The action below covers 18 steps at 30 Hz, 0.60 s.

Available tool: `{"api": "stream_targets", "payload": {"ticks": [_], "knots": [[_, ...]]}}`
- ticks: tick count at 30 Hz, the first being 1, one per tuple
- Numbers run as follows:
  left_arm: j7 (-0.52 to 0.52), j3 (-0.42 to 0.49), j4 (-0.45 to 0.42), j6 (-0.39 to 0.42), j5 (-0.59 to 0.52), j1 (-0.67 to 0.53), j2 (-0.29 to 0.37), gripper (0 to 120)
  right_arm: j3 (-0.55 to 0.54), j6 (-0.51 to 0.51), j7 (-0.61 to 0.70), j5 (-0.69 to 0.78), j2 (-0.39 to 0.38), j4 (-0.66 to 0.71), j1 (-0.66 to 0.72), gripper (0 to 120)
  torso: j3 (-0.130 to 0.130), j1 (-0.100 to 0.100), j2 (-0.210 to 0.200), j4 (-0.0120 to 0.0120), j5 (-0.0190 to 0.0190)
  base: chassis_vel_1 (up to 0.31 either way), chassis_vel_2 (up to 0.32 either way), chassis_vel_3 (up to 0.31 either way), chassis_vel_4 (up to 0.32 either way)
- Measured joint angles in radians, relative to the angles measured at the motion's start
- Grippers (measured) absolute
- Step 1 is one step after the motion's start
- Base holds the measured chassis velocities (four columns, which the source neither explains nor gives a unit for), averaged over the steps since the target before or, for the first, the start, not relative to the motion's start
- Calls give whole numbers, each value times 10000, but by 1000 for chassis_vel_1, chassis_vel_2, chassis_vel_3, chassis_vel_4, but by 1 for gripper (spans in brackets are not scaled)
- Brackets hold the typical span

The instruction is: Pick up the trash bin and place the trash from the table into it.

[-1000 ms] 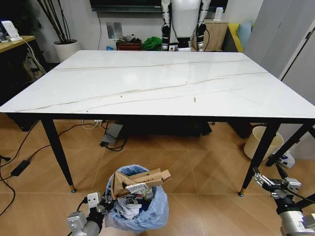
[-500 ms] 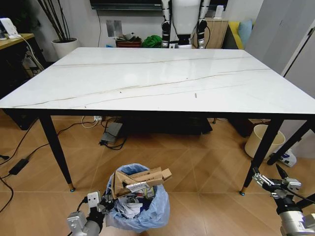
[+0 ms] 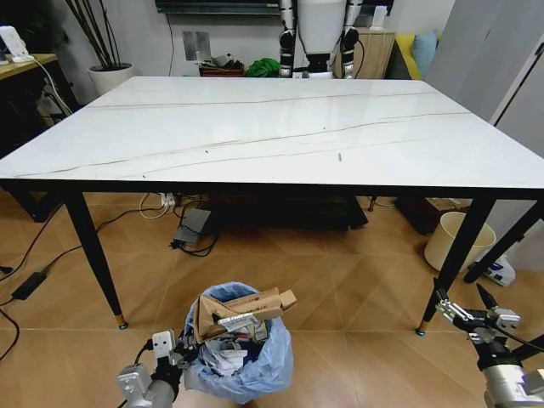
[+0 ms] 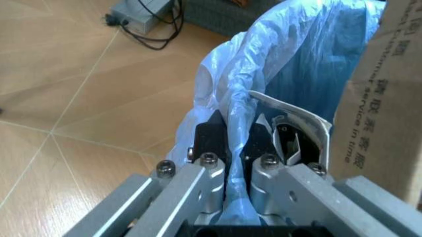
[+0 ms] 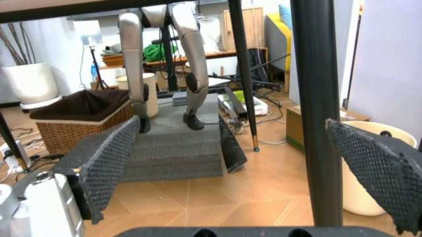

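Wooden herringbone flooring is being shown beneath the bench (image 3: 280, 127), a white marble-look slab on slim black legs whose top is lying bare apart from one tiny dark speck.

To the left of the bench, a white planter (image 3: 110, 78) with dark stems is being seen against the wall. Under the bench, a grey power box (image 3: 194, 228) and loose cables are lying on the floor.

In front of the bench, toward its left half, the trash bin (image 3: 240, 361) is being held low over the floor, its crinkled light blue bag (image 4: 283, 74) bulging over the sides. It is being filled by the trash: a brown cardboard box (image 3: 242, 311) is sticking out of the top above white papers (image 3: 223, 357). The left gripper (image 3: 172, 355) is being pressed against the bin's left edge; in the left wrist view its black fingers (image 4: 214, 136) are being kept narrow, pinching the blue bag and rim between them.

Past the bench's right front leg, a plain cream bin (image 3: 452, 245) is standing on the floor. In front of that leg, the right gripper (image 3: 470, 308) is being held low with its fingers (image 5: 105, 165) spread wide, nothing being gripped.
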Motion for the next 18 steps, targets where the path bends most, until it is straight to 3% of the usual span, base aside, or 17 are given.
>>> {"api": "stream_targets", "payload": {"ticks": [18], "knots": [[0, 19, 107, -13, 10, -98, 15, 0, 0, 0, 0, 0, 0, 0, 0, 100, -504, -207, -712, 0, 0, 0, 0, 0, 0]]}}
